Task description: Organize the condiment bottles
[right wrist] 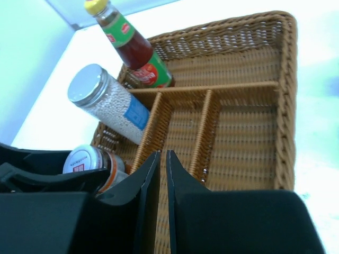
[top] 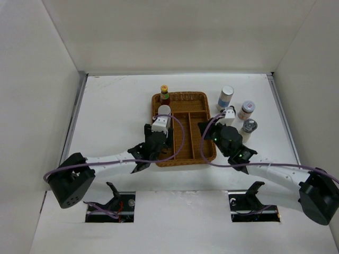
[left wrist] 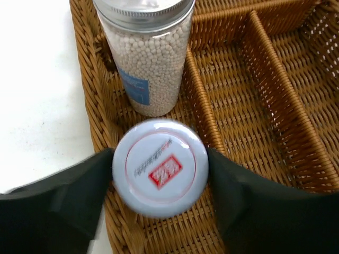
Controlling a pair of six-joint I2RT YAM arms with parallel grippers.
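- The left hand (left wrist: pixel 160 177) is opening around a white-lidded jar (left wrist: pixel 160 165); its dark fingers (left wrist: pixel 79 185) flank the lid on both sides.
- In the left wrist view, that jar sits at the lower left of the wicker tray (left wrist: pixel 296 106), over its left strip. I cannot tell whether it rests on the tray floor.
- Just above it in the same strip stands a bead jar (left wrist: pixel 148 58) with a silver lid.
- A red-sauce bottle (top: pixel 164 93) stands at the tray's upper left corner.
- The right hand (right wrist: pixel 162 172) has its fingers together, holding nothing, above the tray's right side.
- On the tabletop (top: pixel 116 106) to the right of the tray stand a blue-labelled cylinder (top: pixel 226 97), a spice jar (top: pixel 246 110) and a chrome-topped shaker (top: pixel 248 127).
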